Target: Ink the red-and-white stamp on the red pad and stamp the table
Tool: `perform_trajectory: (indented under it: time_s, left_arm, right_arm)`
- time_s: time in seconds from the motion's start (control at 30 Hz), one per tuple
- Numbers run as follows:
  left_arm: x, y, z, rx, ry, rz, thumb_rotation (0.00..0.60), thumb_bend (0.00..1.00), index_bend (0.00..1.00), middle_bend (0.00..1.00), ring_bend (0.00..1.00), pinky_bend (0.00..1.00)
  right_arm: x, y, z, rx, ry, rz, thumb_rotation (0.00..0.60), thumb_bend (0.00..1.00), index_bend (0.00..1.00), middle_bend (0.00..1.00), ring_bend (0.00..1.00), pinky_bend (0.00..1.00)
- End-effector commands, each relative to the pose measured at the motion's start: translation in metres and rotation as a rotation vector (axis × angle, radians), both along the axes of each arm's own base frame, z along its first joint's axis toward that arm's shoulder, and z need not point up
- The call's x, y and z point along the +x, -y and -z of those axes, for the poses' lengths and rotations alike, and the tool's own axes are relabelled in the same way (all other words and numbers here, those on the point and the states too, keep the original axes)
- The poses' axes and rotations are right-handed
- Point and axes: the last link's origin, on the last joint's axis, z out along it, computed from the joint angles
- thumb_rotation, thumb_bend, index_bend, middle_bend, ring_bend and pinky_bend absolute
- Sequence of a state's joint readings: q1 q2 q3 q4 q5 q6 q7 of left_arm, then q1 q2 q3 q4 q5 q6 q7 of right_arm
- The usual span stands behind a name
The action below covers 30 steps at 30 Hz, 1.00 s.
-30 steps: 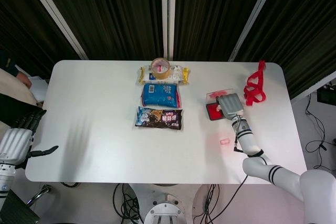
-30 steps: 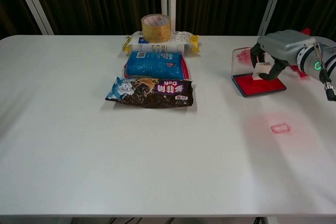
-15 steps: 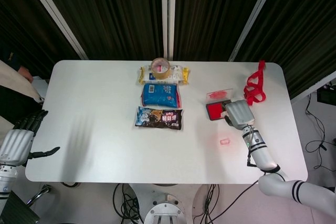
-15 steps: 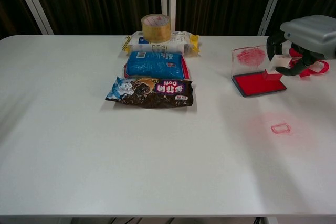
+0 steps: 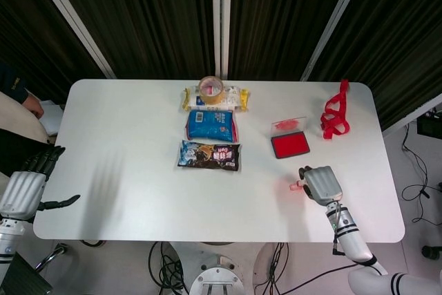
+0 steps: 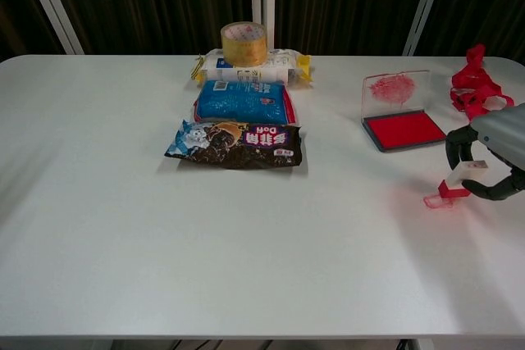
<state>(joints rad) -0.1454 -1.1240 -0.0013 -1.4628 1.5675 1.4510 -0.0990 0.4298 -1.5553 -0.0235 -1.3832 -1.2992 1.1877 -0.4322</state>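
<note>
We see the right hand (image 6: 490, 161) pinching the stamp (image 6: 461, 184), low over the table (image 6: 246, 243) beside a faint red mark (image 6: 437, 200). The pad (image 6: 404, 129) lies open, farther back. Left hand (image 5: 27, 184) spread, empty, far off.

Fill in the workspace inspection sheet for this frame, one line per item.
Surface: white table, faint red print by the right hand.
Job's things: stamp held low over that print; contact unclear. Red pad open, lid up.
Clutter: tape roll on a white packet, blue packet, dark snack bag, red strap.
Hands: right hand grips the stamp; left hand off the table edge, fingers spread.
Cables: on the floor.
Surroundings: dark curtains; a person at left.
</note>
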Motion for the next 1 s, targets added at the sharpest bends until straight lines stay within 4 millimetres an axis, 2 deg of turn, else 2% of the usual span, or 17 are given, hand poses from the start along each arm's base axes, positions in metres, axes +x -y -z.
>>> perform_trajectory:
  time_s: [0.03, 0.27, 1.0]
  left_arm:
    - [-0.001, 0.001, -0.001, 0.003, 0.001, -0.002, 0.330, 0.02, 0.03, 0.08, 0.11, 0.19]
    - [-0.002, 0.002, -0.005, 0.013, 0.003, -0.001, 0.329, 0.02, 0.03, 0.08, 0.11, 0.19]
    - [-0.005, 0.002, -0.005, 0.009, 0.004, -0.009, 0.331, 0.02, 0.04, 0.08, 0.11, 0.19]
  right_arm:
    - [0.001, -0.002, 0.003, 0.001, 0.008, -0.001, 0.600, 0.46, 0.63, 0.56, 0.87, 1.00]
    - [0.007, -0.005, 0.005, -0.001, 0.021, -0.014, 0.600, 0.45, 0.63, 0.56, 0.87, 1.00]
    - [0.007, -0.002, 0.015, 0.025, 0.011, 0.004, 0.600, 0.43, 0.58, 0.52, 0.87, 1.00]
